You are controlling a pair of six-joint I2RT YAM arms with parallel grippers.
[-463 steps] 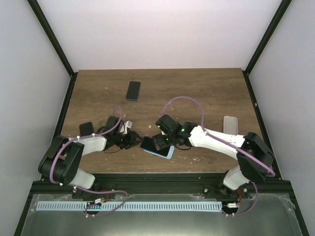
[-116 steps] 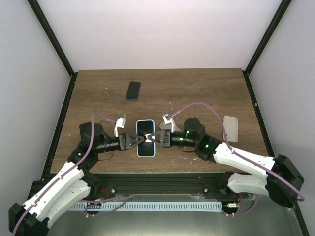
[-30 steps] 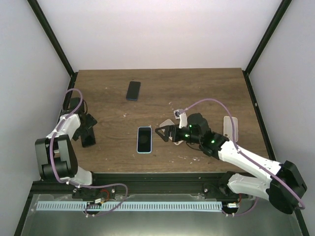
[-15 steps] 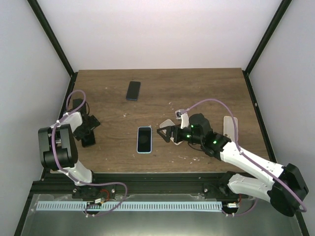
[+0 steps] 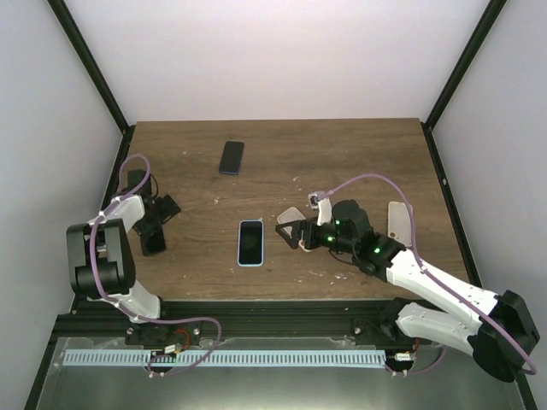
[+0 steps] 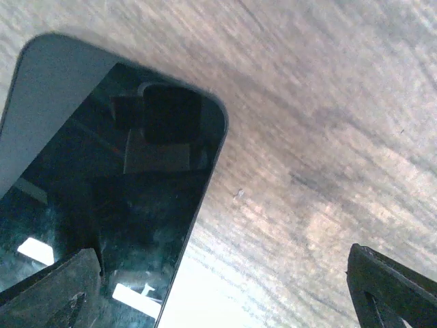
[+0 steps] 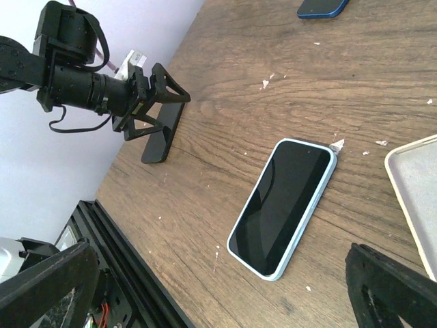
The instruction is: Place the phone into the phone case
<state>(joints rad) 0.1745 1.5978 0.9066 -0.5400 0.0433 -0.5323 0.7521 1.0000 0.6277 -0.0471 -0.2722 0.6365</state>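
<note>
A phone with a black screen sits in a pale blue case [image 5: 250, 243] [image 7: 283, 205], flat on the wooden table near its middle. Nothing touches it. My right gripper [image 5: 289, 232] [image 7: 218, 301] is open and empty, a short way to its right, pointing at it. My left gripper [image 5: 161, 217] [image 7: 167, 109] is open at the table's left edge, hovering over a black glossy slab [image 5: 154, 243] [image 6: 102, 205] [image 7: 162, 135] without gripping it. In the left wrist view a black fingertip [image 6: 392, 287] shows low on each side, the slab's end and bare wood between the jaws.
A dark blue phone [image 5: 232, 157] [image 7: 321, 7] lies at the back of the table. A pale grey case [image 5: 399, 220] [image 7: 416, 184] lies at the right, behind my right arm. Black frame rails run along the table's sides and near edge [image 7: 130, 273].
My right gripper has risen, away from the cased phone. My left gripper has moved well to the left, above the black slab. The phone has not moved.
</note>
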